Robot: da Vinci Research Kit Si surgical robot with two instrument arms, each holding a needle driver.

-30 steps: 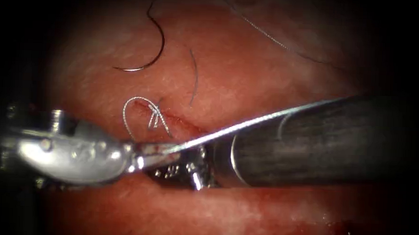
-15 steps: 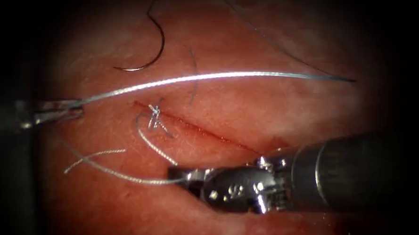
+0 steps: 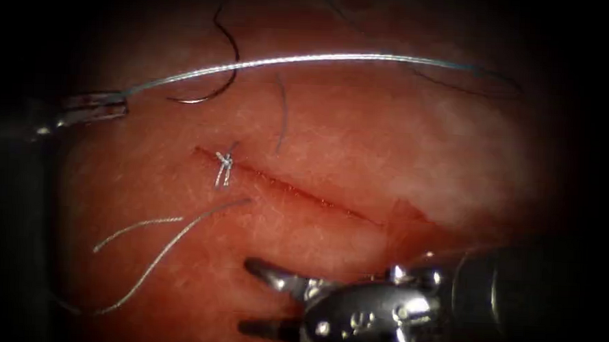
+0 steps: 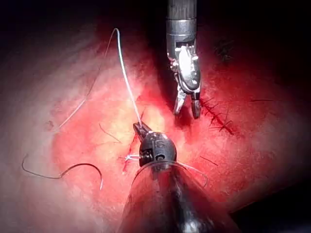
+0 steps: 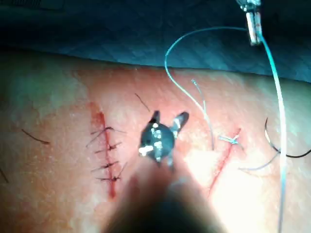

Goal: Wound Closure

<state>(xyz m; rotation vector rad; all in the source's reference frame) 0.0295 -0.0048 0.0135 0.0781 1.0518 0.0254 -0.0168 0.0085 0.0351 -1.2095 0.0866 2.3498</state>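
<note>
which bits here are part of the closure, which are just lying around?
In the job:
left tool, shut on the thread
right tool, open, holding nothing
cut with its knot
needle, lying free on the tissue

Lying about:
cut ends of thread

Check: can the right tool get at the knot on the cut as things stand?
Probably yes. The right tool is open and holds nothing, with bare tissue between it and the knot. The left tool holds thread well away.
</note>
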